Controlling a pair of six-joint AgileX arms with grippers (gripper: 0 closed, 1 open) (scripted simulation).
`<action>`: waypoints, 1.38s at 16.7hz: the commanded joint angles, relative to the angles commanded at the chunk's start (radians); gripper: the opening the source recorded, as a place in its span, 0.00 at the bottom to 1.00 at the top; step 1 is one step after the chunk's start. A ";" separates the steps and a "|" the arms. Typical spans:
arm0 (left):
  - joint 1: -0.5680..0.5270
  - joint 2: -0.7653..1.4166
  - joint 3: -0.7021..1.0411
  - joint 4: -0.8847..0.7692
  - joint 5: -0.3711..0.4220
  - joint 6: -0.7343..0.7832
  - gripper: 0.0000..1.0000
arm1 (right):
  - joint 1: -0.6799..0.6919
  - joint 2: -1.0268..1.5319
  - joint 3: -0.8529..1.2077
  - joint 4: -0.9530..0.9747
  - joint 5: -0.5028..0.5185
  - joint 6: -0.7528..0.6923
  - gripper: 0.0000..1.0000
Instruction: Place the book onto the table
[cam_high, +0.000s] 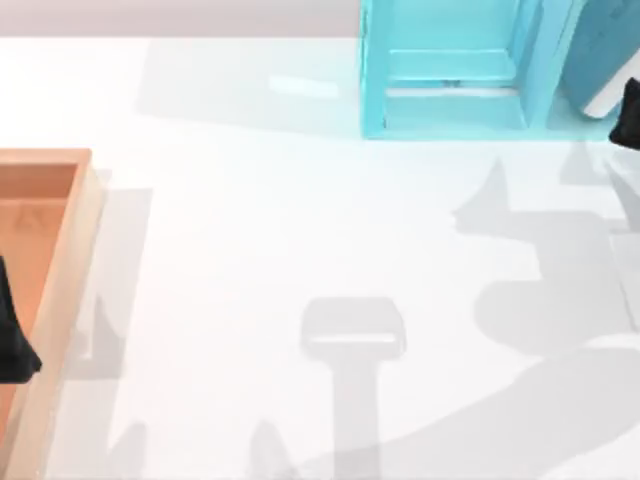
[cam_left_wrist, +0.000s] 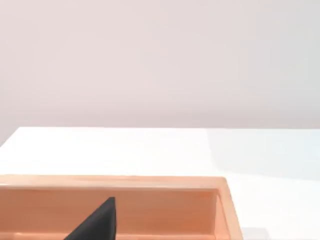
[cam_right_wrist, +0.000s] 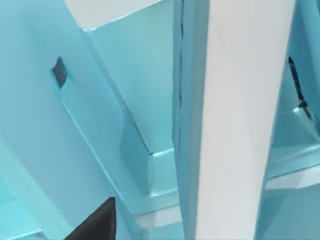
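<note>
The teal-blue book (cam_high: 600, 50) stands tilted in the light-blue shelf unit (cam_high: 445, 70) at the table's far right corner, white page edges showing at its lower end. My right gripper (cam_high: 630, 115) is a dark shape right beside the book at the view's right border. In the right wrist view the book's white page edges (cam_right_wrist: 235, 120) rise very close ahead, with the teal cover (cam_right_wrist: 189, 100) alongside and shelf walls around it. The white table (cam_high: 300, 230) spreads wide in front of the shelf. My left gripper (cam_high: 12, 340) hangs parked over the wooden tray at the left edge.
An orange-brown wooden tray (cam_high: 70, 250) with a raised rim lies along the left edge, its far wall (cam_left_wrist: 125, 182) in the left wrist view. Arm shadows fall across the right and front of the table.
</note>
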 joint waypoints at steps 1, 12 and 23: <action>0.000 0.000 0.000 0.000 0.000 0.000 1.00 | 0.000 0.002 0.001 0.001 0.000 0.000 1.00; 0.000 0.000 0.000 0.000 0.000 0.000 1.00 | 0.014 0.118 0.204 -0.086 0.016 0.002 1.00; 0.000 0.000 0.000 0.000 0.000 0.000 1.00 | 0.031 0.259 0.474 -0.215 0.035 0.002 1.00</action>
